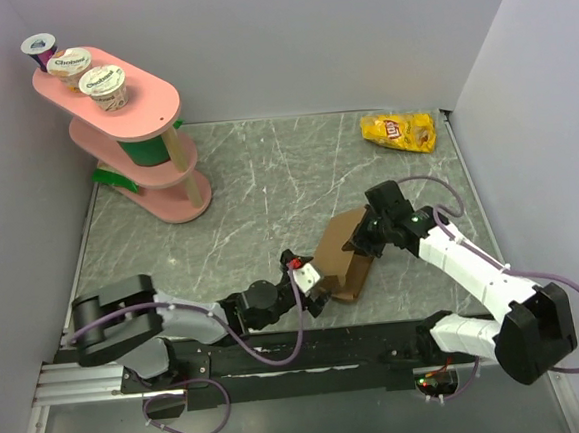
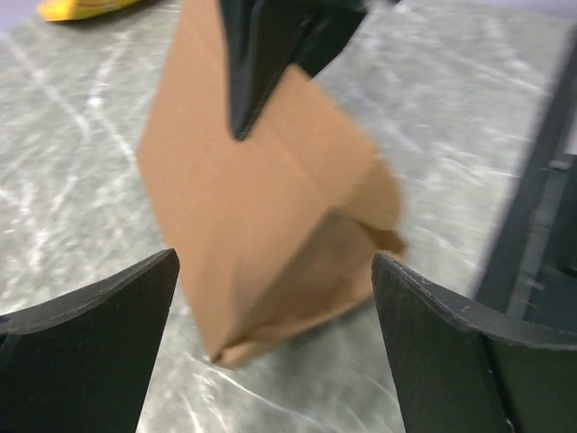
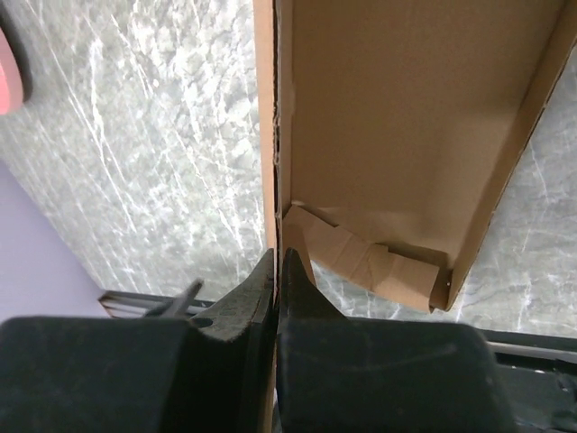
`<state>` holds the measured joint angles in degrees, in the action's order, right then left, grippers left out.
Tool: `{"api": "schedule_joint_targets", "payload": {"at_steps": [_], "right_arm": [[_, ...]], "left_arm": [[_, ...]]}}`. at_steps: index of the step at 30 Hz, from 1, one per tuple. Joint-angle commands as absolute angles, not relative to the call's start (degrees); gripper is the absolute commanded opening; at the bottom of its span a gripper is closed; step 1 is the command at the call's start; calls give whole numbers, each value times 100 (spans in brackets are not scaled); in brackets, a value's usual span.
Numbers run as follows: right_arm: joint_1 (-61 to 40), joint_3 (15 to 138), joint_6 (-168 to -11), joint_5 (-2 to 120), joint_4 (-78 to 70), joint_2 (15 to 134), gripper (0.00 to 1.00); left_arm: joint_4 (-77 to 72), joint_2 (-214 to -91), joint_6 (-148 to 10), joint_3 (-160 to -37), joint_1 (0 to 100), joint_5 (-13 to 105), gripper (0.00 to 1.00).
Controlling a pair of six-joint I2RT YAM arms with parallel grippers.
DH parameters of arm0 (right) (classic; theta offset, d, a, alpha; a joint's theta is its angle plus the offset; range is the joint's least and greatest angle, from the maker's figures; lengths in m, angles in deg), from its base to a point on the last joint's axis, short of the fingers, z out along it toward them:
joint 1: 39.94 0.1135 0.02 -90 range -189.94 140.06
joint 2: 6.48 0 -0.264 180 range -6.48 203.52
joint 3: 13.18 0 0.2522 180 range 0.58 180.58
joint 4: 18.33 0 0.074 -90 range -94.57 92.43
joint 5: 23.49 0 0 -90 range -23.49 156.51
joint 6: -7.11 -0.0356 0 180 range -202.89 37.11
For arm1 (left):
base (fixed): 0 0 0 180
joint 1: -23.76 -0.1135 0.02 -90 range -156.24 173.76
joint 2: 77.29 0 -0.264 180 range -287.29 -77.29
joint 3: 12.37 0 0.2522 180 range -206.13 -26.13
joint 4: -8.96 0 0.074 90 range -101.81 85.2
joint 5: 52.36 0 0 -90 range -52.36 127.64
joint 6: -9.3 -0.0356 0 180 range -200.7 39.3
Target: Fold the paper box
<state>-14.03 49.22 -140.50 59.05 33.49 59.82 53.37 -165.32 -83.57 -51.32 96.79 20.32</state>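
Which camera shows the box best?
The left wrist view: the box fills the middle of the frame, its outside nearly whole, though blurred. The top view shows it small. The right wrist view shows only its inside and a wall the right gripper pinches.

Soft, even light from overhead leaves the table (image 1: pixel 256 179) bright, with only faint shadows. The top view is sharp. From the left wrist the box (image 2: pixel 261 207) is smeared with blur; from the right wrist the close fingers (image 3: pixel 234 316) are dark and unfocused.
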Motion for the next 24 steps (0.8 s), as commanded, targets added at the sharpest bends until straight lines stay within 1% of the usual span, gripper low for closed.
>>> {"api": "schedule_joint_targets", "payload": {"at_steps": [1, 4, 7, 9, 11, 12, 14, 16, 20, 24], "right_arm": [[-1322, 4409, -14459, 6159, 3367, 5795, 0], [-1314, 4163, -14679, 6282, 3129, 5628, 0], [-1270, 3961, -14959, 6518, 2963, 5417, 0], [-1156, 3829, -15240, 6642, 2909, 5268, 0], [-1007, 3741, -15556, 6878, 2830, 5119, 0], [-980, 3653, -15671, 6967, 2804, 5066, 0], [-875, 3574, -15978, 7169, 2681, 4943, 0], [-751, 3503, -16129, 7240, 2593, 4933, 0], [-637, 3477, -16313, 7346, 2435, 4986, 0], [-549, 3503, -16454, 7451, 2452, 5047, 0]], "left_arm": [[4460, -15789, -7641, -4978, 9715, 3060, 93], [4083, -15271, -7403, -4898, 9706, 3324, 91], [3388, -14822, -7096, -5249, 9688, 3404, 91], [3064, -14673, -6945, -5547, 9671, 3299, 95], [2581, -14768, -6866, -6124, 9627, 3237, 97], [2065, -14951, -6874, -6355, 9609, 3237, 96], [1657, -15215, -6857, -6864, 9609, 3097, 95], [1454, -15304, -6892, -7024, 9618, 3096, 95], [1111, -15585, -7138, -7288, 9618, 2921, 91], [926, -15735, -7401, -7376, 9627, 3017, 86]]}}
